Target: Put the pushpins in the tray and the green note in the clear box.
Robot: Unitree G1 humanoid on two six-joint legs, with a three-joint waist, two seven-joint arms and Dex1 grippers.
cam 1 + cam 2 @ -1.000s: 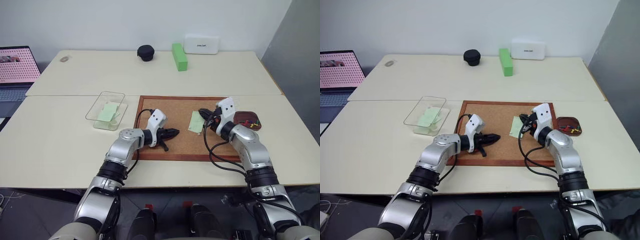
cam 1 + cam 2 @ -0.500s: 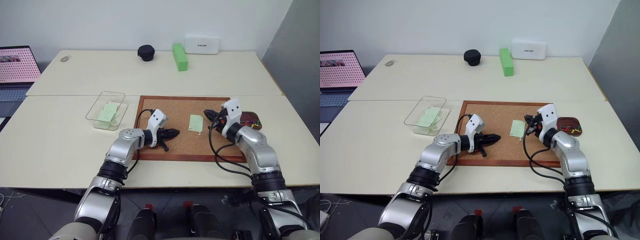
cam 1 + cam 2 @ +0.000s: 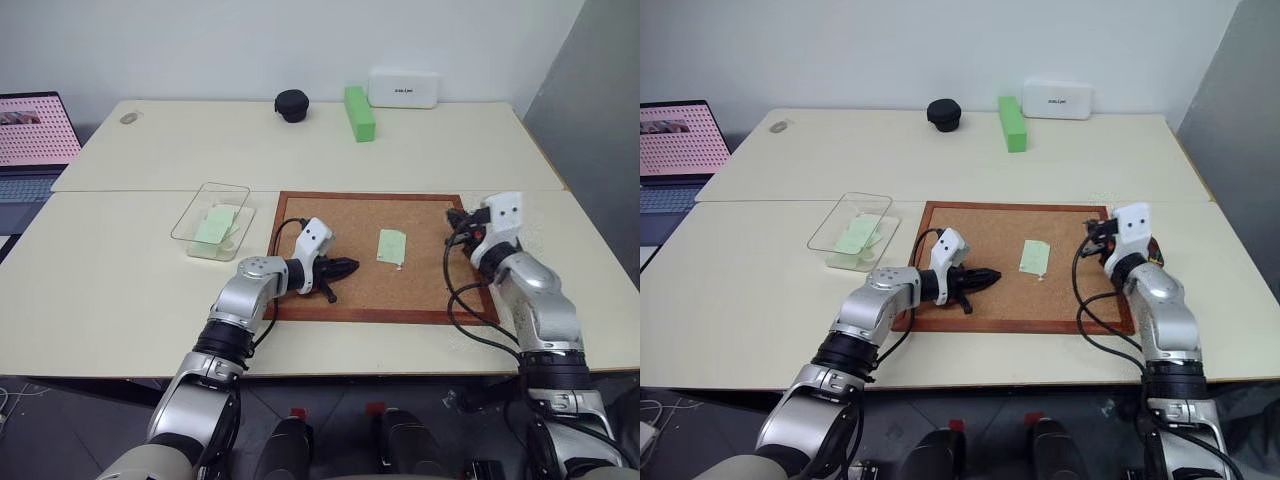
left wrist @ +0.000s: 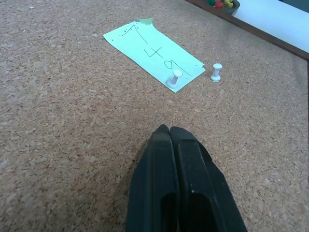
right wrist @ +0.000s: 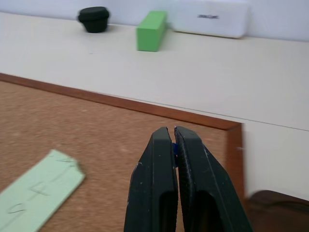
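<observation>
The green note (image 3: 391,246) lies flat on the cork board (image 3: 360,290), with writing on it (image 4: 152,53). One white pushpin (image 4: 175,79) stands on the note's corner and another (image 4: 217,72) stands just beside it. My left gripper (image 3: 345,266) is shut and empty, hovering over the board to the left of the note. My right gripper (image 3: 457,215) is at the board's right edge, shut on a small blue pushpin (image 5: 173,149). The dark tray (image 4: 231,6) holds coloured pins and sits right of the board, largely covered by my right arm. The clear box (image 3: 185,222) stands left of the board with green slips inside.
A bright green block (image 3: 358,112), a white box (image 3: 402,88) and a black round object (image 3: 291,105) sit at the back of the table. A laptop (image 3: 30,140) stands off the table's left side.
My right gripper has swung right, away from the note to the board's right edge beside the tray, still shut. The note has shifted slightly, and my left arm has not moved.
</observation>
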